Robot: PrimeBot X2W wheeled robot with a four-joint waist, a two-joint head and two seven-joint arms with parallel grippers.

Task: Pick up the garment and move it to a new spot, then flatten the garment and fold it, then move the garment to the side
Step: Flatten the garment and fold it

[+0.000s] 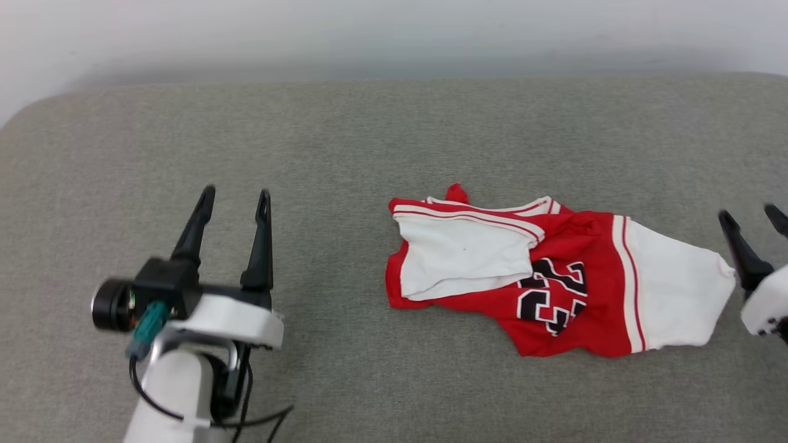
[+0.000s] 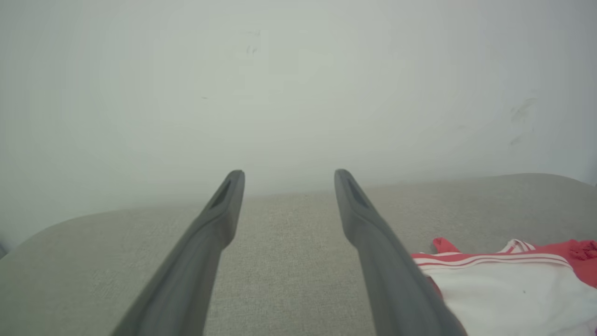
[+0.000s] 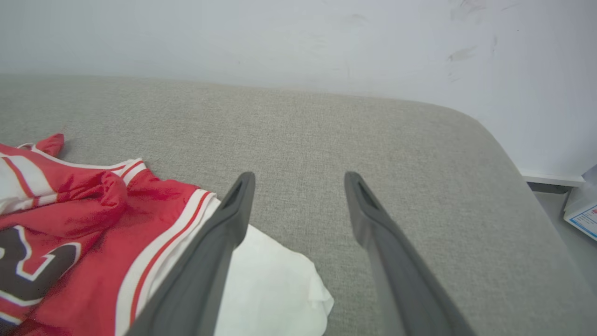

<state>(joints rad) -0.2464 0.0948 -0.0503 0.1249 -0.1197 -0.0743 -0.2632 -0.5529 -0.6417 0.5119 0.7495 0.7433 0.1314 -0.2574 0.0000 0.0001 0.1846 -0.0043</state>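
Left hand (image 1: pixel 237 192) spread, empty; right hand (image 1: pixel 748 212) likewise, beside crumpled jersey (image 1: pixel 591 246). Best pinch both sleeves, draw apart.

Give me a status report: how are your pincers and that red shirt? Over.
Left pincer open, empty, well left of shirt. Right pincer open, empty, beside its white sleeve. Shirt lies crumpled on grey cushion. Nothing in the way.
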